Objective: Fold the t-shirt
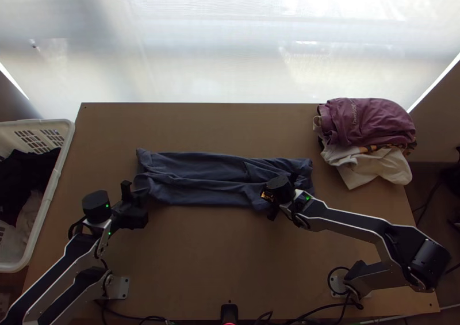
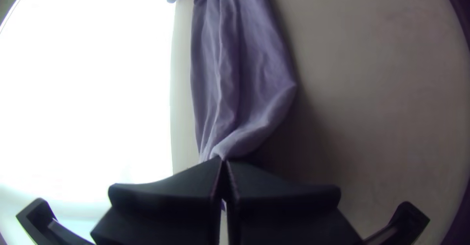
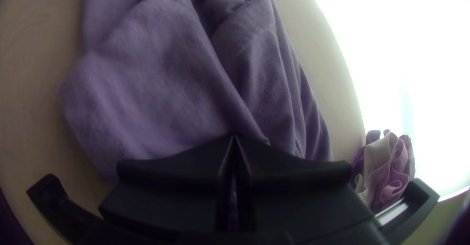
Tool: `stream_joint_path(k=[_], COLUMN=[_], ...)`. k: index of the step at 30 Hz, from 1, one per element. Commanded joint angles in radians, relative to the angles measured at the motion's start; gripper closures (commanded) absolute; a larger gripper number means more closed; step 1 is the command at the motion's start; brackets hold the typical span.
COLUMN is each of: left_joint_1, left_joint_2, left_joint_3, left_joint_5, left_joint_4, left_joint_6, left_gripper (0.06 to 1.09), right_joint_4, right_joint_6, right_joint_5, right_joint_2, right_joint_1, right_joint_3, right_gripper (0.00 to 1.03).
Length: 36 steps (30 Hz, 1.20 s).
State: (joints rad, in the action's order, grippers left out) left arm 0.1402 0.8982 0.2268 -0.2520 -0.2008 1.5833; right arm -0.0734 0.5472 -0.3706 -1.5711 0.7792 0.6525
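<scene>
The blue-grey t-shirt (image 1: 201, 172) lies as a long, narrow folded strip with lengthwise creases across the middle of the table. At its left end is my left gripper (image 1: 135, 199). In the left wrist view this gripper (image 2: 223, 161) is shut on a gathered lower corner of the t-shirt (image 2: 245, 68). Over the strip's right part, by the near edge, stands my right gripper (image 1: 280, 198). The right wrist view has this gripper (image 3: 234, 136) shut on a fold of the t-shirt (image 3: 156, 88); the exact part pinched is hidden under the fingers.
A pile with a maroon garment (image 1: 368, 121) on top of a white one (image 1: 374, 167) sits at the table's back right corner. Beyond the left edge stands a white basket (image 1: 62, 152) holding dark and light cloth. Cables run along the near edge.
</scene>
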Motion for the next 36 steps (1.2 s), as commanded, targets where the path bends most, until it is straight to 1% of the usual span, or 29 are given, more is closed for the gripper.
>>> stream_joint_path(k=[1, 5, 12, 15, 21, 24, 28, 33, 36], left_joint_1=[0.113, 0.157, 0.226, 0.299, 0.469, 0.533, 0.569, 0.63, 0.687], left_joint_2=[-0.025, 0.045, 0.209, 0.271, 0.372, 0.438, 0.545, 0.703, 0.8], left_joint_3=[0.023, 0.063, 0.192, 0.261, 0.352, 0.408, 0.506, 0.632, 0.732], left_joint_5=[0.002, 0.01, 0.011, 0.034, 0.074, 0.08, 0.082, 0.074, 0.068], left_joint_4=[-0.026, -0.084, -0.161, -0.163, -0.189, -0.198, -0.213, -0.241, -0.241], left_joint_6=[0.014, 0.015, 0.0, -0.026, -0.029, -0.029, -0.025, 0.01, 0.017], left_gripper=[1.05, 1.05, 1.05, 1.05, 1.05, 1.05, 1.05, 1.05, 1.05], right_joint_4=[-0.002, -0.002, -0.002, -0.002, -0.002, 0.014, 0.084, 0.231, 0.323], right_joint_6=[-0.004, -0.004, -0.004, -0.004, -0.003, 0.003, 0.023, 0.049, 0.054], right_joint_5=[-0.002, -0.002, -0.002, -0.002, -0.002, -0.002, -0.004, -0.002, -0.002], right_joint_2=[0.003, 0.02, 0.045, 0.052, 0.088, 0.171, 0.359, 0.617, 0.73], right_joint_1=[0.002, -0.005, -0.011, -0.014, -0.035, -0.074, -0.156, -0.316, -0.393], right_joint_3=[0.002, -0.002, -0.005, -0.008, -0.013, -0.028, -0.06, -0.077, -0.088], right_gripper=[1.0, 1.0, 1.0, 1.0, 1.0, 1.0, 1.0, 1.0, 1.0])
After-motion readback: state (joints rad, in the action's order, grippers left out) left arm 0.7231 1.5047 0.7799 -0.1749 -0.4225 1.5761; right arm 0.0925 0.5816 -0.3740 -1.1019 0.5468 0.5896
